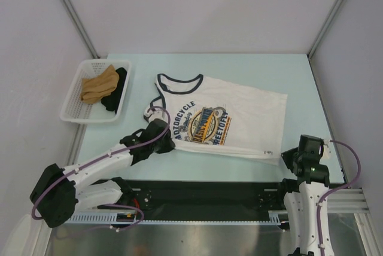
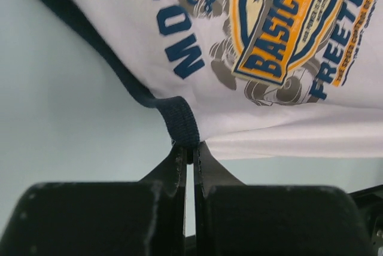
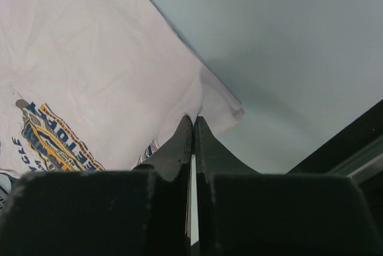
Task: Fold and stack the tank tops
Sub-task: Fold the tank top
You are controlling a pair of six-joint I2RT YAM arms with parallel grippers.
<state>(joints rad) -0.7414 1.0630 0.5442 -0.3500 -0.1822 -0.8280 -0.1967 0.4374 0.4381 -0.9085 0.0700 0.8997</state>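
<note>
One white tank top (image 1: 239, 109) with navy trim lies spread on the pale table, its blue-and-orange chest print (image 1: 206, 125) facing up. My left gripper (image 1: 164, 133) is at its near left edge. In the left wrist view the gripper (image 2: 189, 147) is shut on the navy armhole trim (image 2: 179, 118), with the print (image 2: 281, 34) just beyond. My right gripper (image 1: 286, 155) is at the near right hem corner. In the right wrist view it (image 3: 192, 119) is shut on the white cloth (image 3: 90, 58) near that corner. No other tank top shows.
A white mesh basket (image 1: 70, 103) stands at the far left and holds a tan cloth (image 1: 99, 85) and a black cloth (image 1: 116, 91). A black rail (image 1: 203, 193) runs along the table's near edge between the arm bases. White walls enclose the table.
</note>
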